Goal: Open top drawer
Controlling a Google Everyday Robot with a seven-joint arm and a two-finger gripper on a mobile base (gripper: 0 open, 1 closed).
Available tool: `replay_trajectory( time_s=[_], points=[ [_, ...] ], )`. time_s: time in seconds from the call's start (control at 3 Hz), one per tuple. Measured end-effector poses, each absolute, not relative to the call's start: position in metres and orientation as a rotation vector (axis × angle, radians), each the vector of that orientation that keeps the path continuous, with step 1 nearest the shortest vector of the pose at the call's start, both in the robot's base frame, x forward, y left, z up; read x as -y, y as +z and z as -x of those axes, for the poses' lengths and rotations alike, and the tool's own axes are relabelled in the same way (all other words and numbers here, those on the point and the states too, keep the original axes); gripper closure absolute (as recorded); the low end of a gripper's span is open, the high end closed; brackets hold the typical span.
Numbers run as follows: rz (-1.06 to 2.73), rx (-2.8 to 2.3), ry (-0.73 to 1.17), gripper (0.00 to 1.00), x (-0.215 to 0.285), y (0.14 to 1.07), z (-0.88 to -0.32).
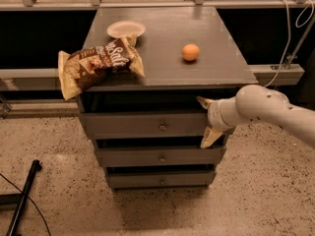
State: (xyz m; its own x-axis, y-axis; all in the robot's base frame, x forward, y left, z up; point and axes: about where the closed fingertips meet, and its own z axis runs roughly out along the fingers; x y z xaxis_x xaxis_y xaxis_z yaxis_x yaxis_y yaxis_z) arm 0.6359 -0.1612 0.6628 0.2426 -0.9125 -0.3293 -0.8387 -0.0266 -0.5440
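Note:
The top drawer (133, 124) is the uppermost grey front of the cabinet, with a small round metal knob (163, 127) at its centre; it looks closed. My gripper (204, 123) is at the drawer's right end, to the right of the knob and apart from it. Its two pale fingers (203, 102) are spread one above the other, open and empty. The white arm reaches in from the right.
Two narrower drawers (157, 157) sit below. On the cabinet top (216, 68) lie a brown chip bag (96, 63) overhanging the left front corner, a white plate (126, 29) and an orange (190, 52). A black pole (22, 198) lies on the speckled floor at left.

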Motion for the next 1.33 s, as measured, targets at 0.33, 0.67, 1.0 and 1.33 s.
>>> replay_trajectory(
  time_s=[0.33,0.67,1.0,1.33],
  points=[
    [1.787,-1.689,-0.131,0.0,0.17,0.652,-0.66],
    [1.751,-1.745,-0.119,0.23,0.169,0.638,-0.676],
    [1.75,-1.761,-0.112,0.42,0.166,0.632,-0.677],
    [1.769,-1.721,-0.12,0.44,0.162,0.644,-0.658]
  ],
)
